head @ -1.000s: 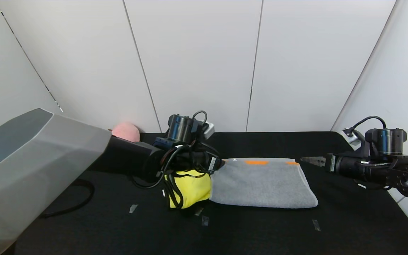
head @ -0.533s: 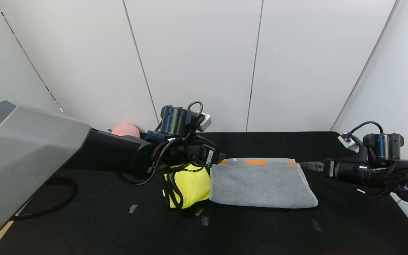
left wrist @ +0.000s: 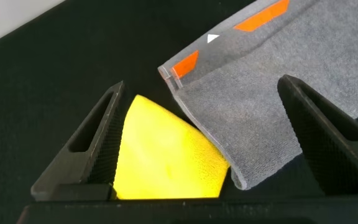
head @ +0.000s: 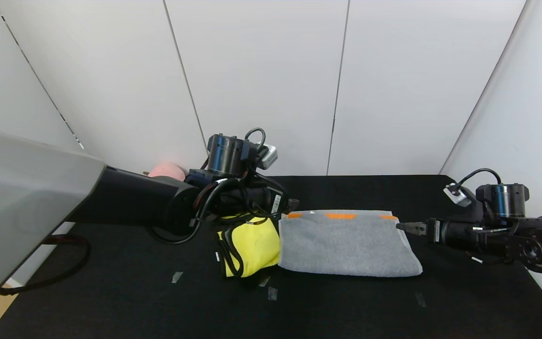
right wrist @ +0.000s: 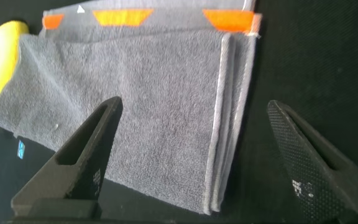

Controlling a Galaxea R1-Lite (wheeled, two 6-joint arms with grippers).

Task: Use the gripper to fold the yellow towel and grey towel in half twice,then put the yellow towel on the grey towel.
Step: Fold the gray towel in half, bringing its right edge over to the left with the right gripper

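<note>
Grey towel [head: 348, 245] lay folded flat mid-table [head: 111, 301], orange marks along its paler far band. Yellow towel [head: 254, 247] sat bunched, touching grey's left edge. No readable writing; only a small white triangle mark on the grey band. Left claw [left wrist: 210, 134] was spread, hovering over the towels' junction, gripping nothing. Right claw [right wrist: 194, 162] was spread off grey's right edge. Versus 1 s earlier: left arm had lifted, right claw dropped lower; towels unmoved.

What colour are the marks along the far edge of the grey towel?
Orange marks on a paler band of the grey towel; the right wrist view shows them best.
</note>
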